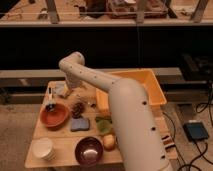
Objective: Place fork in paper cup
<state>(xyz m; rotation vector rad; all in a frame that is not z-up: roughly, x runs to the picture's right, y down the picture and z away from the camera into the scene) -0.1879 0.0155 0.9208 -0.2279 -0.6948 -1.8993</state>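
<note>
The paper cup (43,148) is off-white and stands upright at the front left corner of the wooden table (60,137). My white arm rises from the lower right, bends at the back left and points down there. The gripper (66,92) hangs low over the table's back left, just behind the red bowl (54,115) and far from the cup. Its jaws stand wide and I see nothing between them. I cannot pick out the fork; it is too thin to tell apart near the gripper.
A white-handled, dark-tipped utensil (50,104) leans on the red bowl's rim. A brown cone-like lump (77,108), a blue sponge (80,124), a green item (104,125), a dark bowl (89,150) and a yellow fruit (109,142) lie mid-table. An orange bin (142,85) sits behind my arm.
</note>
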